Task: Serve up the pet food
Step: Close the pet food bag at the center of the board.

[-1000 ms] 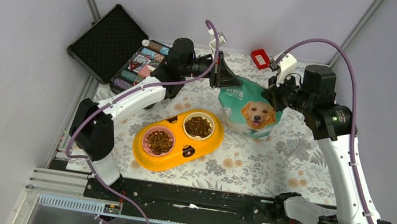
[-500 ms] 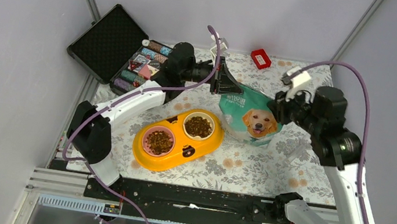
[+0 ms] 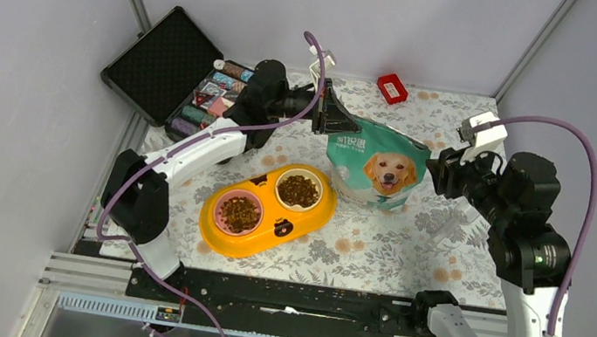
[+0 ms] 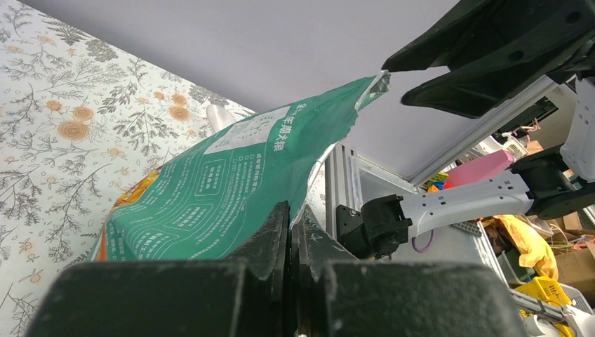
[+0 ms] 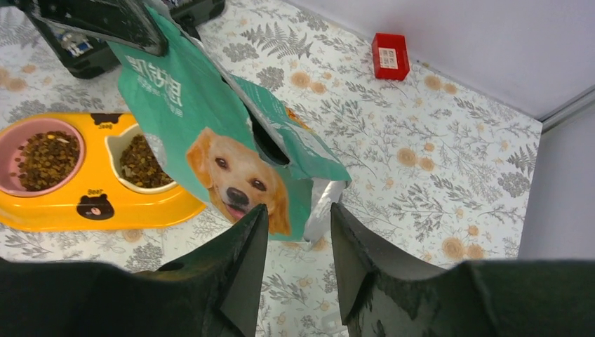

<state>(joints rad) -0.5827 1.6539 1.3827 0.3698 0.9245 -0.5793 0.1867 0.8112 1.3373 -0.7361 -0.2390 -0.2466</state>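
Note:
The teal-and-white pouch (image 3: 374, 170) with the golden retriever stands tilted on the floral cloth, its lower end on the cloth and its mouth open (image 5: 270, 144). My left gripper (image 3: 333, 113) is shut on the pouch's upper left edge (image 4: 309, 175). My right gripper (image 3: 435, 172) hangs open just right of the pouch, nothing between its fingers (image 5: 242, 246). The pet food, dark-brown kibble, fills the pink bowl (image 3: 239, 211) and the white bowl (image 3: 298, 190) of the orange double feeder (image 3: 264, 232), left of and in front of the pouch.
An open black case (image 3: 160, 61) with several small packets (image 3: 217, 95) lies at the back left, behind my left arm. A small red box (image 3: 391, 87) sits at the back edge of the cloth. Grey walls close in on both sides.
My right gripper has opened, let go of the pouch's right edge and drawn back to the right. The left gripper keeps its hold on the pouch.

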